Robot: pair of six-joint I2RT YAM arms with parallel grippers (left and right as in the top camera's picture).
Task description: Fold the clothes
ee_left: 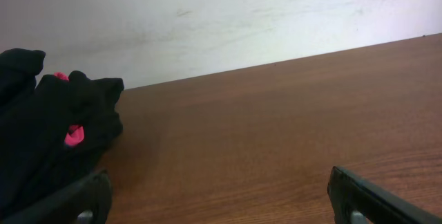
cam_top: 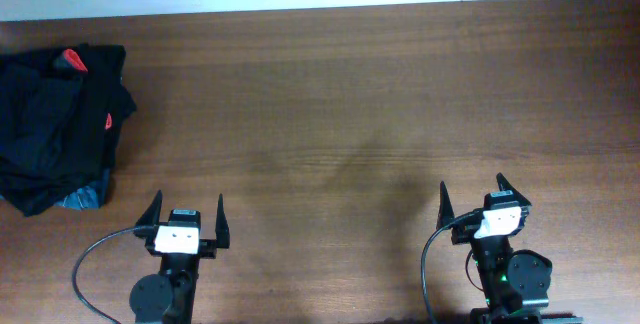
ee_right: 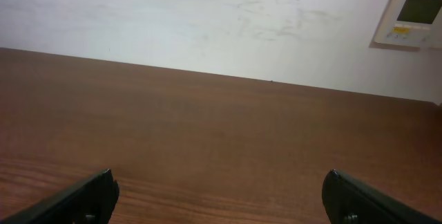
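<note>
A crumpled pile of black clothes point(cam_top: 58, 124) with small red patches lies at the far left of the wooden table. It also shows at the left edge of the left wrist view point(ee_left: 48, 131). No white logo shows. My left gripper point(cam_top: 187, 211) is open and empty near the table's front edge, to the right of the pile and apart from it. My right gripper point(cam_top: 475, 192) is open and empty near the front edge on the right side. Each wrist view shows its own fingers spread wide over bare wood point(ee_left: 217, 196) point(ee_right: 217, 193).
The brown wooden table point(cam_top: 340, 114) stretches between the pile and my right arm. A white wall runs along the far edge. A wall-mounted control panel point(ee_right: 413, 16) shows in the right wrist view.
</note>
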